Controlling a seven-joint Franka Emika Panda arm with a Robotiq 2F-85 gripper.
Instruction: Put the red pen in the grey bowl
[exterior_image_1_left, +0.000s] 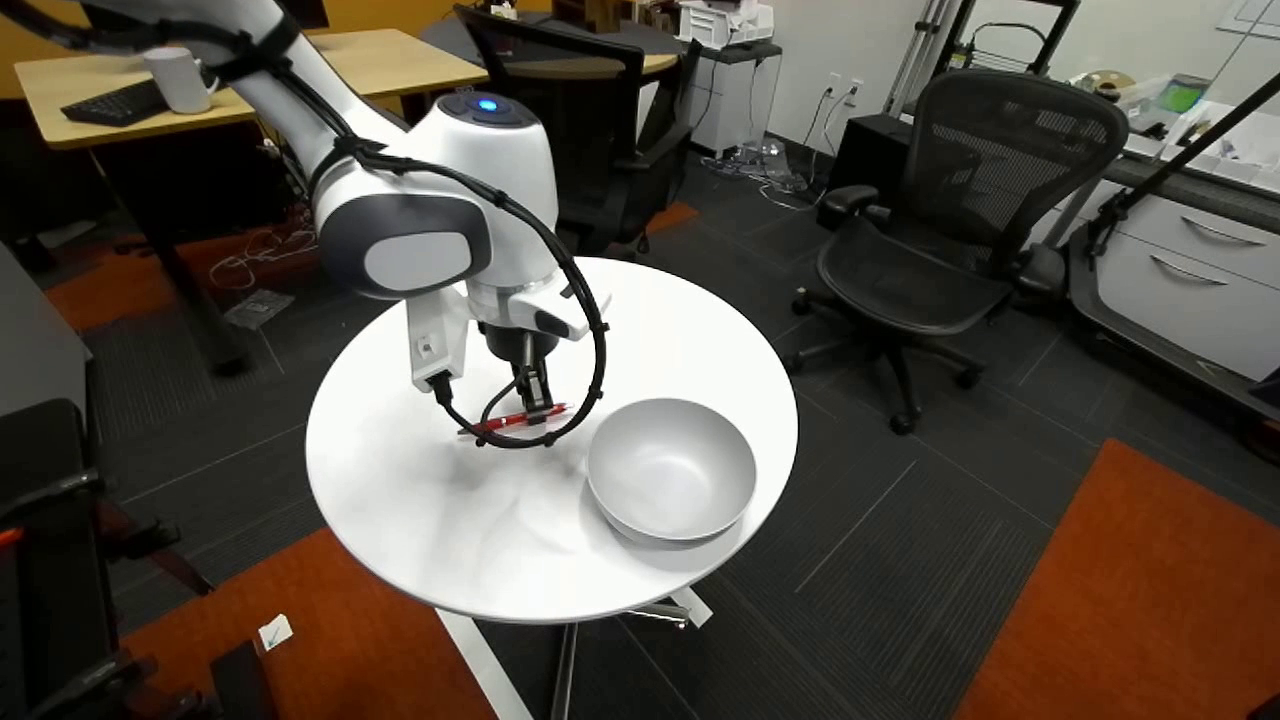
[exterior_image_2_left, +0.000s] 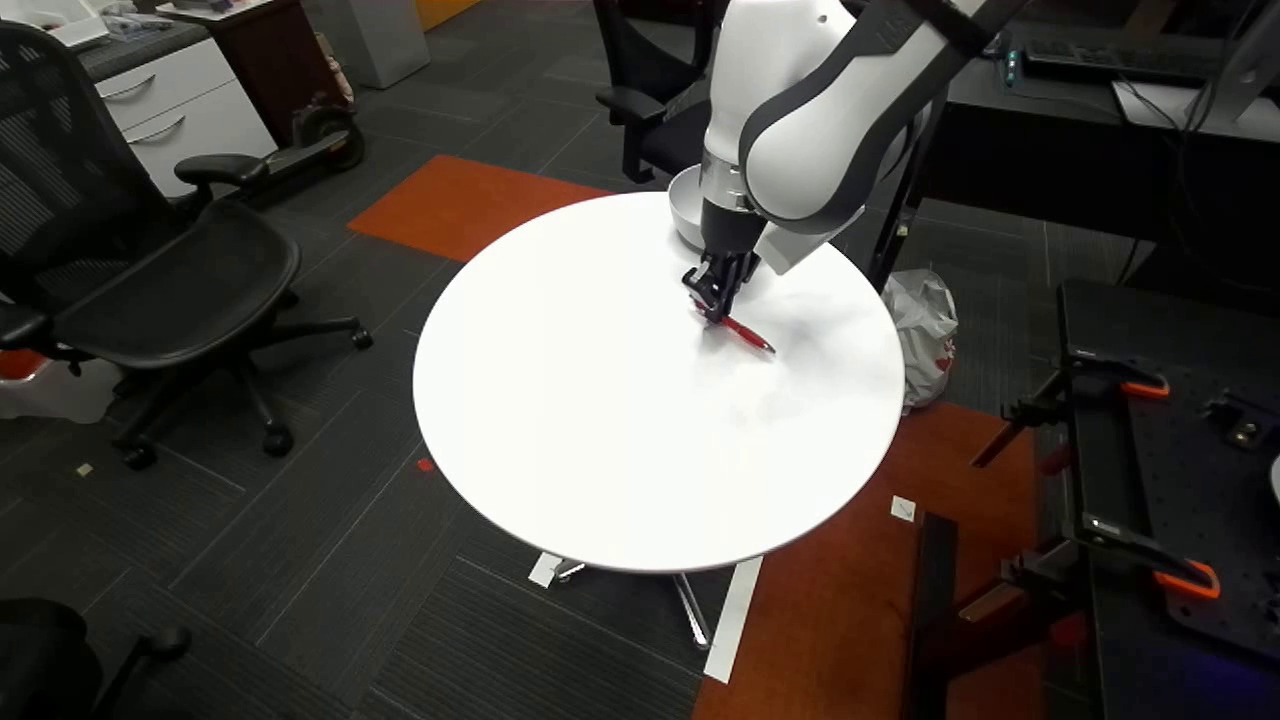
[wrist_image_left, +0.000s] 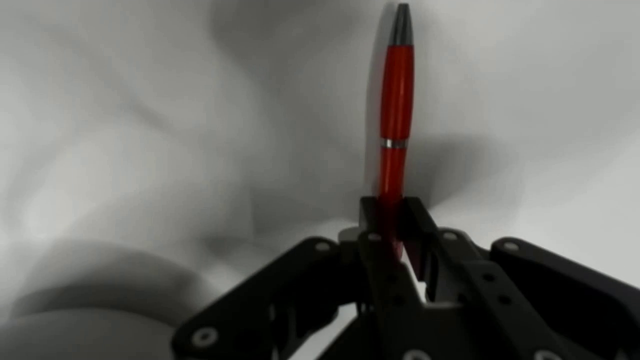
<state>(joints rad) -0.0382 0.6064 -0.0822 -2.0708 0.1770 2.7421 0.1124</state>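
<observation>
Fingers: in the wrist view the black jointed fingers (wrist_image_left: 420, 222) of the black gripper (wrist_image_left: 391, 207) stand at the bottom of the frame and pinch the thin, straight red pen with silver tip and band (wrist_image_left: 397, 95), one on each flank. The hold is off-centre: the silver-tipped end reaches well past them to the top of the frame. We cannot tell whether the pen touches the smooth, round white table (exterior_image_1_left: 400, 530) or hangs just above it.

Step in hand, as we judge it: securing and lifting. We should hold the pinch firm and raise slowly, straight up; the long free end may sag or twist.

Outward: the thick black cable (exterior_image_1_left: 601, 350) loops low near the pen in an exterior view and could catch; allow height for it. The smooth, round, light-grey bowl (exterior_image_1_left: 672, 470) stands upright on the table, near but apart from the pen, to its lower right in the same frame. We should clear the rim with the whole pen, centre over the hollow, and lower well in before parting the fingers.
</observation>
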